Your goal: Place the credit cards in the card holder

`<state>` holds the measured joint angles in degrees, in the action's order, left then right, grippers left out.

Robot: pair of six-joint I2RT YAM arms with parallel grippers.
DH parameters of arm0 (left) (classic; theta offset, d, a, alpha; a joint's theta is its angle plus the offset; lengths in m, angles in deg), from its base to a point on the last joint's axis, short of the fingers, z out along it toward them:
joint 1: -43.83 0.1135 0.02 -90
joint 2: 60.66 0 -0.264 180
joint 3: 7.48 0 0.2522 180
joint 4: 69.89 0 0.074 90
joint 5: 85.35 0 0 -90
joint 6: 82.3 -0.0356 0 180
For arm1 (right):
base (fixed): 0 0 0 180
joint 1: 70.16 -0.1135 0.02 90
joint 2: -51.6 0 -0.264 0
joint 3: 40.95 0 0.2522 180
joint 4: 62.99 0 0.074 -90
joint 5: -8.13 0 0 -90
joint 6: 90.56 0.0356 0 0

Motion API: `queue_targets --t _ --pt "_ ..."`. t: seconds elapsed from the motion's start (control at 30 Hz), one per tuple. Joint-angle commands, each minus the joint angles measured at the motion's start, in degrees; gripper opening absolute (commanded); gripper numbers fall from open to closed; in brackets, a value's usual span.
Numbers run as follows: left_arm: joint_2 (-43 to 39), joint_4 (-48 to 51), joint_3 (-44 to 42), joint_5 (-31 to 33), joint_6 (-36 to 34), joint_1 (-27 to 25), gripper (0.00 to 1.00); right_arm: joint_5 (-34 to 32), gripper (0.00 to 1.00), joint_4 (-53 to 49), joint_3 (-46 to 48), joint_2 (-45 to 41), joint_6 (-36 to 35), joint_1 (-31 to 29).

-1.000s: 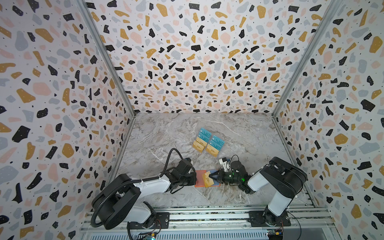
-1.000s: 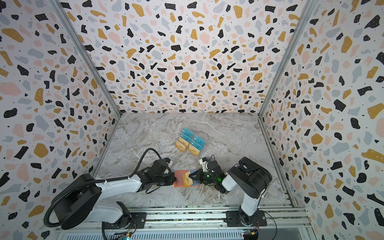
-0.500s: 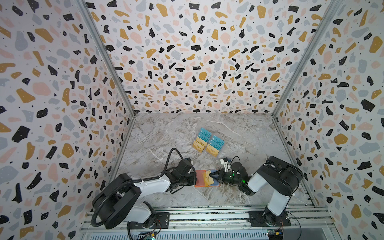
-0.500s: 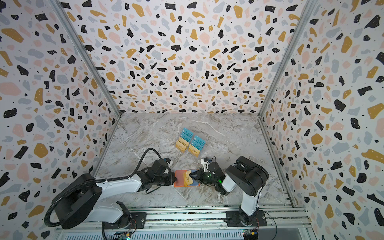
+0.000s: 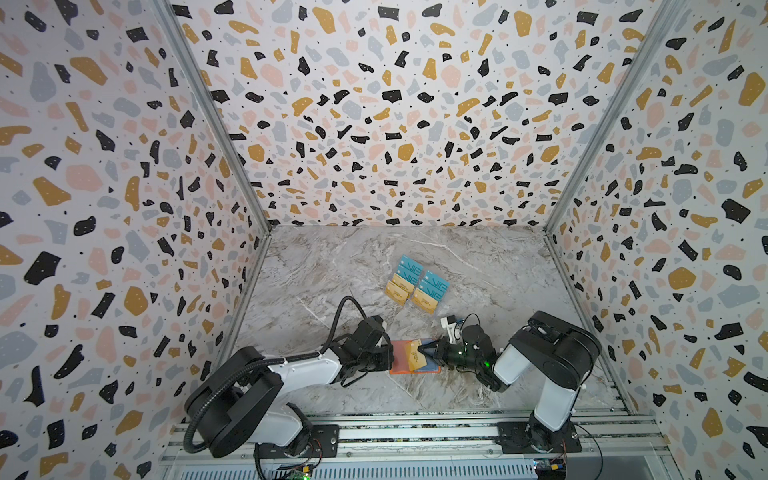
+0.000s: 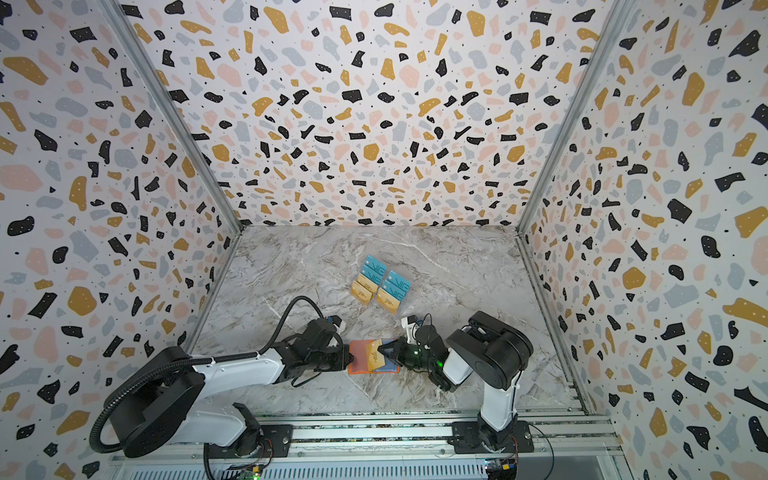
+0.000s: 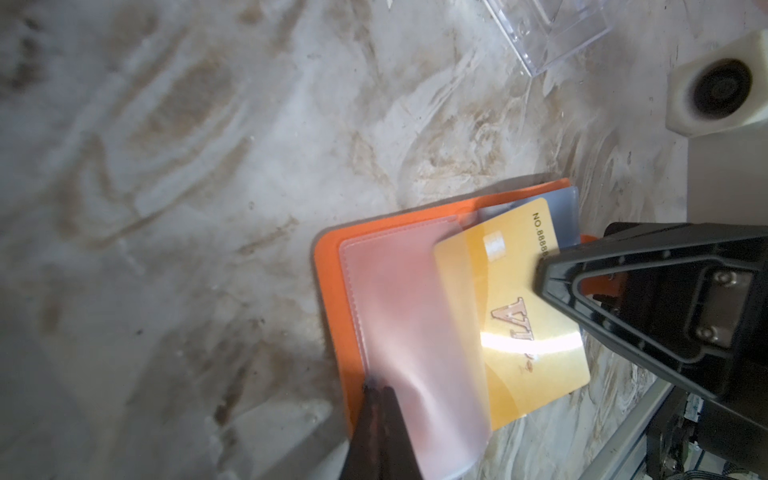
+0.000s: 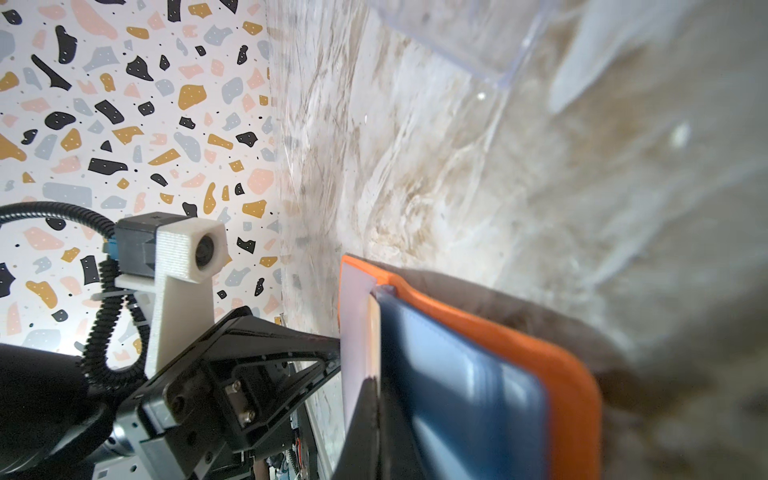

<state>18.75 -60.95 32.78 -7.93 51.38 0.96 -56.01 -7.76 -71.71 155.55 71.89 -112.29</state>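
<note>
The orange card holder (image 5: 400, 352) (image 6: 358, 353) lies open on the marble floor between both arms. My left gripper (image 7: 378, 390) (image 5: 390, 360) is shut on a clear plastic sleeve (image 7: 415, 332) at the holder's edge and lifts it. My right gripper (image 8: 372, 380) (image 5: 420, 348) is shut on a gold credit card (image 7: 511, 316) (image 8: 374, 332), one end of which lies under that sleeve. An empty blue sleeve is in the holder's other half. Several more teal and gold credit cards (image 5: 415, 282) (image 6: 380, 286) stand further back.
The spare cards rest in a transparent acrylic tiered stand (image 7: 552, 37) (image 8: 478, 41) just behind the holder. Terrazzo-patterned walls (image 5: 124, 208) close in the left, back and right. An aluminium rail (image 5: 415, 432) carrying both arm bases runs along the front.
The right arm has edged slightly toward the holder with the gold card. The left gripper has kept its hold on the sleeve without moving.
</note>
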Motion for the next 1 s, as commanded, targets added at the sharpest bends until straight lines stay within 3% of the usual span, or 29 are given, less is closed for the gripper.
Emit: queue_targets --t 0.0,0.77,0.97 --pt "1.0 2.0 -0.9 -1.1 -0.9 -0.2 0.00 -1.1 0.00 1.5 0.1 1.1 1.2 -0.3" --pt "0.2 3.7 -1.0 -1.7 -1.8 -0.2 0.00 -2.9 0.00 6.1 -0.2 5.0 1.9 -2.2" --pt "-0.1 3.7 -1.0 -1.9 -1.3 -0.2 0.00 -5.1 0.00 -1.2 -3.0 3.7 0.1 -4.5"
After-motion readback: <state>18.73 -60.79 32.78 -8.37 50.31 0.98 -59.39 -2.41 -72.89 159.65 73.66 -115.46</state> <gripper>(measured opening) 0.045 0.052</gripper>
